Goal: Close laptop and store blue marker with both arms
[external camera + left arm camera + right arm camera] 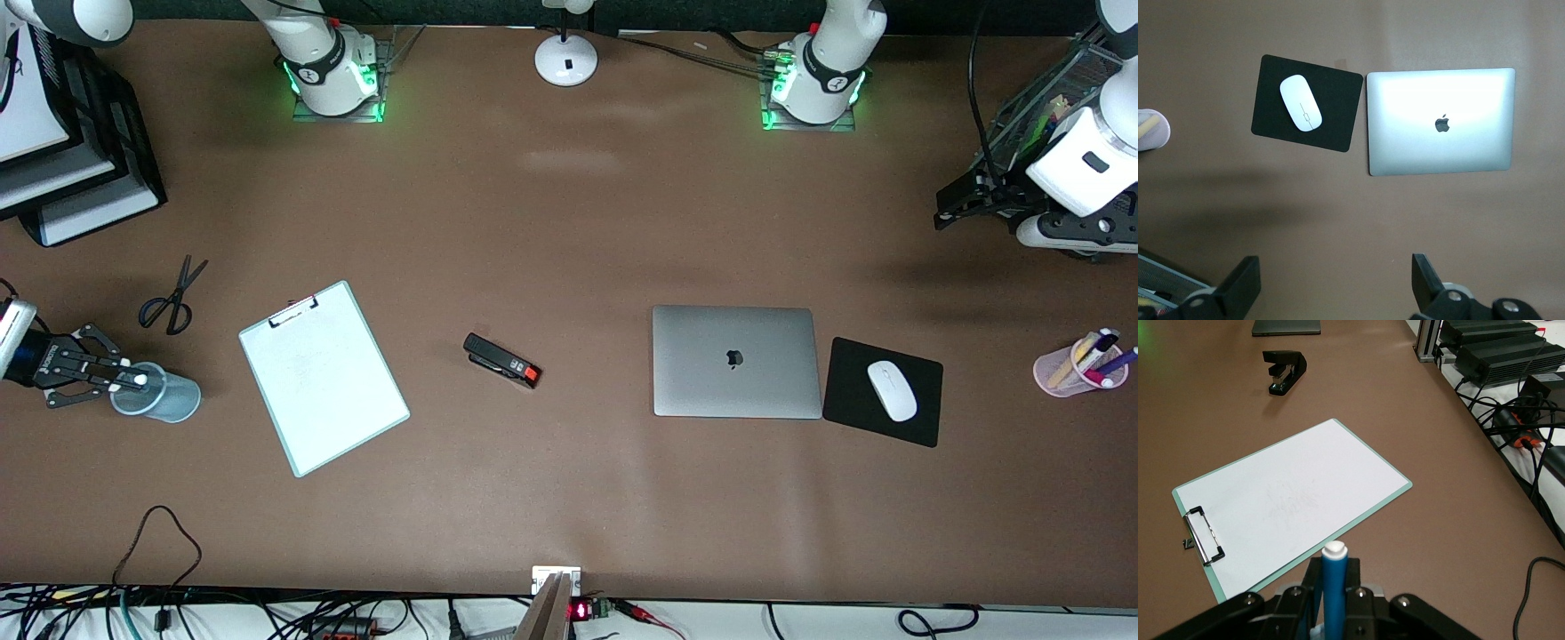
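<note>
With the laptop (735,361) already shut, the right gripper (124,380), clamped on the blue marker (1335,587), should release straight into the cup (164,396) beneath; left gripper (1335,283) waits open.

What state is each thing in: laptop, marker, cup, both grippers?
Laptop: lid closed, flat on the table.
Marker: held upright over the cup.
Cup: upright on the table.
Right gripper: shut on marker.
Left gripper: open, holding nothing, waiting.
</note>
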